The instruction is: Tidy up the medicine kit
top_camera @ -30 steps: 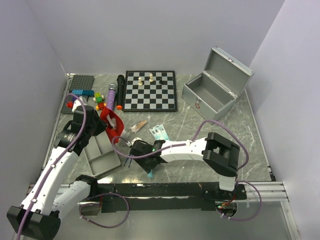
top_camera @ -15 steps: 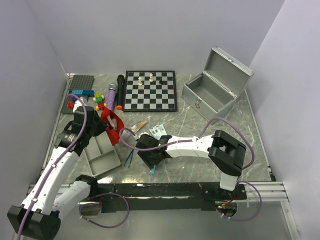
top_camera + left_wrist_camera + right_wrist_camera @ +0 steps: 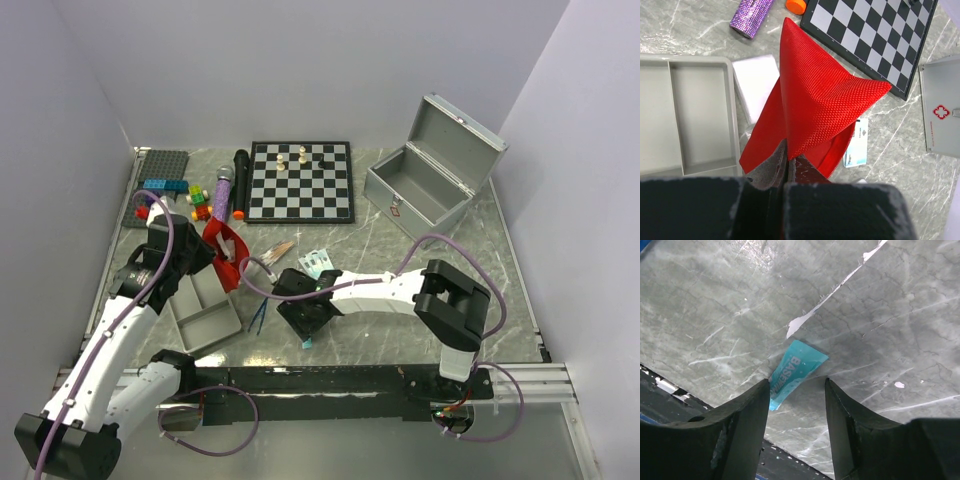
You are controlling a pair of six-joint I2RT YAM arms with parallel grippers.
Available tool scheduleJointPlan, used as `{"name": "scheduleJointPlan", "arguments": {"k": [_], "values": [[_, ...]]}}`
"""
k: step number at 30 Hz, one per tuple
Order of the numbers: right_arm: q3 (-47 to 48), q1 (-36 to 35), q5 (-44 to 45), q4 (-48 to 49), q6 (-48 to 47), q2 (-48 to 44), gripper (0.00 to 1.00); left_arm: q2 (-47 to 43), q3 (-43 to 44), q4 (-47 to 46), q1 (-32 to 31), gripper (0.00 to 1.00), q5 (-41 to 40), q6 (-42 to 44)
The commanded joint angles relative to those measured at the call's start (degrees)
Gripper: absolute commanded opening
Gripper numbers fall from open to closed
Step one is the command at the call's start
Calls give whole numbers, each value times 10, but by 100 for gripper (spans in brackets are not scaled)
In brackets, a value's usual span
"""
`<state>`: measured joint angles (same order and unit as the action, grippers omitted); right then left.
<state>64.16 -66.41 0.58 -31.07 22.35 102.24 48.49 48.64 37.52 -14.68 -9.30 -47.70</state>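
The medicine kit (image 3: pixel 425 185) is a silver-grey metal case at the back right, with its lid swung open. A corner with the red emblem shows in the left wrist view (image 3: pixel 941 111). My left gripper (image 3: pixel 789 159) is shut on a fold of the red pouch (image 3: pixel 815 95), which hangs above the tray's far end (image 3: pixel 226 250). My right gripper (image 3: pixel 796 382) is open, its jaws pointing down at the table. They straddle a small teal sachet (image 3: pixel 799 367) lying flat near the front edge (image 3: pixel 306 342). Its left finger overlaps the sachet's lower end.
The grey divided tray (image 3: pixel 205 305) lies at the front left under the pouch. A chessboard (image 3: pixel 302 180) with a few pieces is at the back. Blue tweezers (image 3: pixel 258 318), packets (image 3: pixel 318 262), wooden sticks (image 3: pixel 278 250), a purple microphone (image 3: pixel 224 190) and toy bricks (image 3: pixel 165 185) lie around.
My right gripper has moved a little right, still over the teal sachet. The left arm and red pouch have stayed put.
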Motion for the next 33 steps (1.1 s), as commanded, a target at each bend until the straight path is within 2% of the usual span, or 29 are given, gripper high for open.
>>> {"name": "scheduleJointPlan", "arguments": {"k": [1,5,8,16,27,33], "values": [[24,-2,-37,8,-8,31,53,-12,1,-24,3,1,10,2],[36,1,-47,16,-13,39,47,-12,1,-23,3,1,15,3],[33,7,-57,22,-12,39,37,-12,1,-23,3,1,15,5],[18,21,-33,24,-2,-20,20,-9,-10,-47,3,1,51,6],[10,99,-41,29,20,-200,18,5,-44,-122,2,1,167,-11],[75,124,-65,51,25,-209,18,6,-61,-163,-22,1,181,-34]]}}
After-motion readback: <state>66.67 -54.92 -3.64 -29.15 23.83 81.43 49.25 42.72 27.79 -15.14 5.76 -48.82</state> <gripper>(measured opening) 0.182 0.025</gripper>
